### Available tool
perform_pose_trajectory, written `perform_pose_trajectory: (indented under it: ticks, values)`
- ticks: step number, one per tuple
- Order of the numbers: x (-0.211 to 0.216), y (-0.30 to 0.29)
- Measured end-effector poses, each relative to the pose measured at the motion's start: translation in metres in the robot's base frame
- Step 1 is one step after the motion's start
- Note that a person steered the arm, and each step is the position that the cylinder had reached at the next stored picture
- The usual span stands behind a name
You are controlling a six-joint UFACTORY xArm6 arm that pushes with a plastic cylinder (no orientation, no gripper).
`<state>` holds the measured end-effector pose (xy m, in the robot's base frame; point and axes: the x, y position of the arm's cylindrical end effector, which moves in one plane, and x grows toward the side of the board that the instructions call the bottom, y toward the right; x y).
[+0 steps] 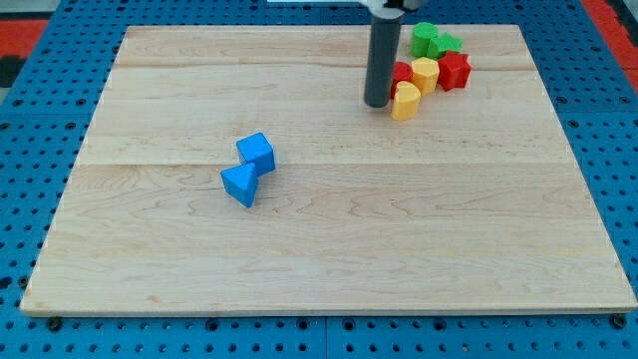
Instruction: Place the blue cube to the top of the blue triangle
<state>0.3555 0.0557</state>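
Blue cube (257, 152) left of centre on the wooden desk (399, 249), touching the blue triangle (239, 185) and lying just above it, slightly toward the view's right. Well apart from my tip (377, 103), far down and to the view's left of it. My tip planted on the desk near the view's top right, at the foot of the dark upright rod (379, 60). Just beside a yellow block (406, 101) on its right, touching or almost so; cannot tell which. Red block (402, 73) partly hidden behind the rod. Further right, a second yellow block (425, 74) and a second red block (455, 70); above them, two green blocks (425, 38) (448, 43) close together. No claw to judge here: only a bare rod, grasping nothing.
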Motion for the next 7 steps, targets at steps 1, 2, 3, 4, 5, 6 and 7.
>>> perform_pose_trajectory:
  ticks: [1, 2, 3, 4, 5, 6, 7]
  values:
    - [0.061, -0.008]
    - [0.131, -0.045]
    - [0.179, -0.103]
    - [0.208, -0.187]
    - [0.176, -0.221]
    - [0.132, -0.164]
    - [0.099, -0.139]
